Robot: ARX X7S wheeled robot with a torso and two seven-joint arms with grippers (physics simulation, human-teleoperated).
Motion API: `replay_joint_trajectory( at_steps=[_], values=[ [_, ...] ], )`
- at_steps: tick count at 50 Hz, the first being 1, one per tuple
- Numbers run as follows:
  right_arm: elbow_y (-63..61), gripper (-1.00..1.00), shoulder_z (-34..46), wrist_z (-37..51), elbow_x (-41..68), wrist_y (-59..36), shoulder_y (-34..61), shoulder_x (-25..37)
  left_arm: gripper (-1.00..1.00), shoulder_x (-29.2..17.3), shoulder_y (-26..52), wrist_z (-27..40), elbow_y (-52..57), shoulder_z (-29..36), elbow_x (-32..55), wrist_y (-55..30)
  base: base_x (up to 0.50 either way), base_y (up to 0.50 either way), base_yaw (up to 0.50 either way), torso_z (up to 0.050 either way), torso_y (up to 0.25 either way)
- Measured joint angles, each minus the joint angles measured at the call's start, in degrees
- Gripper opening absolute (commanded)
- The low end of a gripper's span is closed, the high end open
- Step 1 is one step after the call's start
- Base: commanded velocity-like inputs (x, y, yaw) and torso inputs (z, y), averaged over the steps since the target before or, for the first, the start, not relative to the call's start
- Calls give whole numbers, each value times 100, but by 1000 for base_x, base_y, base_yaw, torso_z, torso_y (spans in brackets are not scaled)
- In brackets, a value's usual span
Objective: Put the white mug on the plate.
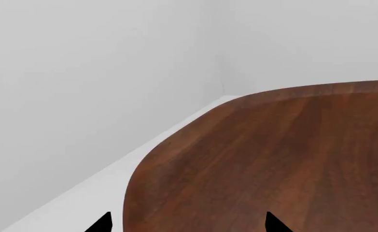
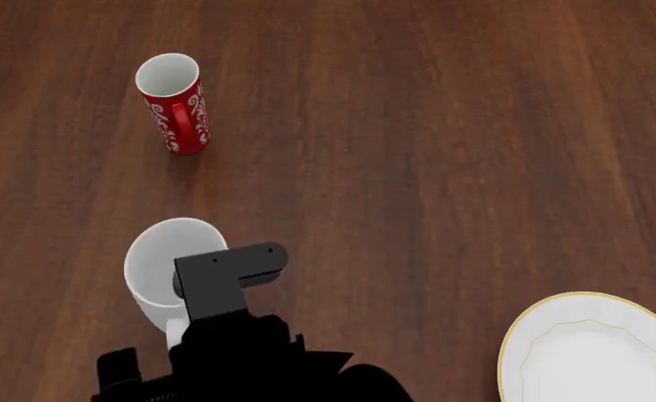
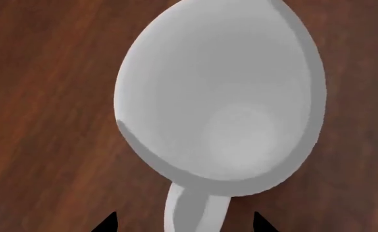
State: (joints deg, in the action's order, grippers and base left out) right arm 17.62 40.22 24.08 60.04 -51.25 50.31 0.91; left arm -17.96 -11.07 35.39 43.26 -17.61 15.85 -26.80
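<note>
The white mug (image 2: 157,258) stands upright on the wooden table, near its front left in the head view, its handle (image 3: 192,210) turned toward me. My right arm (image 2: 233,335) reaches over the mug from the near side and hides part of it. In the right wrist view the mug (image 3: 221,96) fills the frame from above. My right gripper (image 3: 183,224) is open, one fingertip on each side of the handle, not touching it. The plate (image 2: 601,356), white with a thin gold rim, lies at the front right with nothing on it. My left gripper (image 1: 189,224) is open over a table corner, holding nothing.
A slim red mug with white swirls (image 2: 174,105) stands upright at the back left, beyond the white mug. In the left wrist view the table's rounded corner (image 1: 150,159) lies close to grey walls (image 1: 79,96).
</note>
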Motion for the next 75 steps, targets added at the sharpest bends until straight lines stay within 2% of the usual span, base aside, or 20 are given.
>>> replay_joint_trajectory(
  at_steps=[4, 5, 28, 60, 75],
  values=[
    [111, 100, 69, -15, 74, 70, 54, 6, 100, 1, -18, 2, -4, -6, 5, 22, 0, 0, 0, 0, 0],
    [139, -100, 85, -19, 92, 87, 65, 7, 100, 2, -23, 2, -6, -7, 7, 27, 0, 0, 0, 0, 0],
    [-169, -100, 268, 413, 479, 289, -26, 213, 100, -19, 14, 25, -104, 61, 7, 72, 0, 0, 0, 0, 0],
    [-2355, -100, 433, 948, 728, 230, -230, 1090, 100, -81, 101, 76, -154, 164, 19, 17, 0, 0, 0, 0, 0],
    [-3217, -100, 127, 1511, 1455, -15, -237, 1476, 100, -119, 126, 88, -133, 184, 52, -17, 0, 0, 0, 0, 0]
  ],
)
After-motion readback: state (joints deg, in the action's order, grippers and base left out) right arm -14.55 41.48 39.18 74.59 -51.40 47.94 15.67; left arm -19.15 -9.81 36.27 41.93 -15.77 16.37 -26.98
